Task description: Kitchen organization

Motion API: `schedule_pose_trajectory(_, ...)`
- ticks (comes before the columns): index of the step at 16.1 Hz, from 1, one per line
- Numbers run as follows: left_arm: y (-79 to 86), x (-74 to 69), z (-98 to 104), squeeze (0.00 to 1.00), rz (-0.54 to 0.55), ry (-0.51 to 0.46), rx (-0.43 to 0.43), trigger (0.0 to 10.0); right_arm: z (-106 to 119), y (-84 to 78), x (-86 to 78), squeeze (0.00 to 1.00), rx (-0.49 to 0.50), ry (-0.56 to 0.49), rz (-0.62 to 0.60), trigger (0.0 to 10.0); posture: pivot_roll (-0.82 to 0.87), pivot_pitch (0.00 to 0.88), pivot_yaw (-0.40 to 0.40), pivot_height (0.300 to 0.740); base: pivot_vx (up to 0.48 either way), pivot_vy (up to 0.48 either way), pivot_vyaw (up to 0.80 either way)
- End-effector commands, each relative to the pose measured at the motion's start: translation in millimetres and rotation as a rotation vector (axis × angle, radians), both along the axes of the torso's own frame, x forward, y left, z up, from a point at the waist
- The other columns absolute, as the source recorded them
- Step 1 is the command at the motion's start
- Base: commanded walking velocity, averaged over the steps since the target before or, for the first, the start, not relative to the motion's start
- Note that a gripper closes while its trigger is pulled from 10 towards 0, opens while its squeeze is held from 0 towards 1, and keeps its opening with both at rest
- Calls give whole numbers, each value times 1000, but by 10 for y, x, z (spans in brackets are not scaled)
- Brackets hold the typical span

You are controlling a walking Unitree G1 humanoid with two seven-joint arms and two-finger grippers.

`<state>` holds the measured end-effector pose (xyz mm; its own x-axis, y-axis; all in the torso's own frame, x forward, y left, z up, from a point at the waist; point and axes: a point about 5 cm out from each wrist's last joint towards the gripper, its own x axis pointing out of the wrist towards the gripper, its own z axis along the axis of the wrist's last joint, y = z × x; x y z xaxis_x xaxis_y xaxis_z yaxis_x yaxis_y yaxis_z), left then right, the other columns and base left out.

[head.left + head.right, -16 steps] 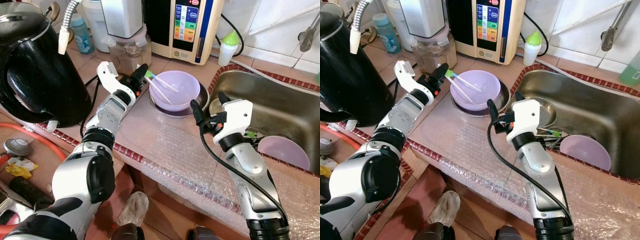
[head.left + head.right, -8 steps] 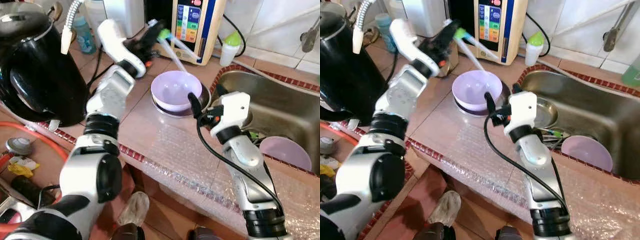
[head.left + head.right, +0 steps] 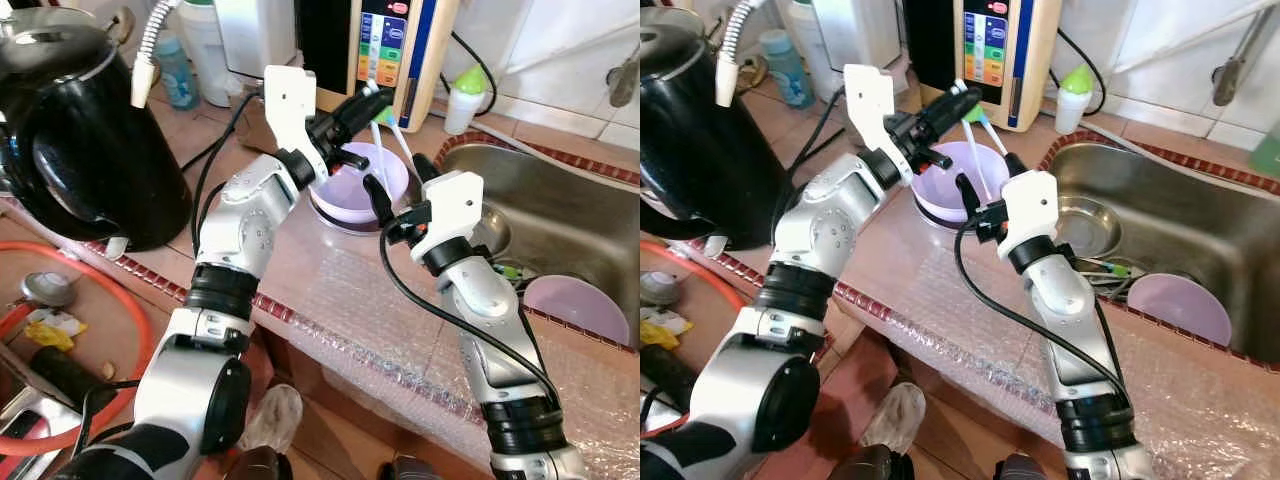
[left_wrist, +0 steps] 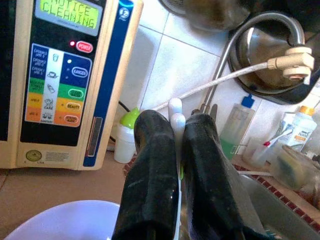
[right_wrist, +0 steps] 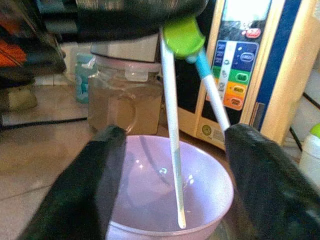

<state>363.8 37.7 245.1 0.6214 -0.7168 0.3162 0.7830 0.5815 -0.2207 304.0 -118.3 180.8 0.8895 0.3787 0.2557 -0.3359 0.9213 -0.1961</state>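
So the training chopsticks [image 3: 978, 150] (two thin white/blue sticks joined by a green clip at the top) are hanging up in the air over the lilac bowl [image 3: 385, 175], tips pointing down into it. The left gripper [image 3: 358, 103] has them: its fingers [image 4: 150, 165] are pressed tight together with the white stick ends poking out between them, so it's pinching right at the clip end.

Handling-wise these look super light and stiff, but skinny, smooth plastic, so I'd guess they can swivel or slide in a pinch like that. Grabbing at the green clip seems the smart spot since it's the one chunky bit and keeps both sticks together. Take hold lower down and you'd probably only catch one stick.

The right gripper [image 3: 395, 180] sits just beside the bowl on the sink side, fingers [image 5: 92, 185] spread wide with the bowl and the dangling sticks between them in its wrist view, gripping nothing. The bowl itself sits in a shallow steel dish on the tiled table, with bubble wrap [image 3: 370, 310] laid over the front edge.

Further out: a steel sink [image 3: 560, 215] with a lilac plate [image 3: 580, 305] in it, a water ionizer with a coloured panel [image 3: 990, 50] at the back, and a big black kettle [image 3: 80, 140] off to the robot's left.
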Motion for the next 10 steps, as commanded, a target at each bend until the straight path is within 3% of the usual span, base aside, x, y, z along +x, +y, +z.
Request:
schedule_pose_trajectory(1,-63,-54,54,0,-22,-40,35,0,40,49,46,0,-22,-17,13,0,-87,5,92,740,0,0,0)
schedule_pose_trajectory(6,-167,-143,62,0,-47,-45,36,0,-13,103,186,0,-45,10,-4,0,-87,3,94,740,0,0,0)
schedule_pose_trajectory(10,-158,-163,49,0,-45,-50,46,0,32,-5,285,0,-30,-12,-101,0,-82,0,83,740,0,0,0)
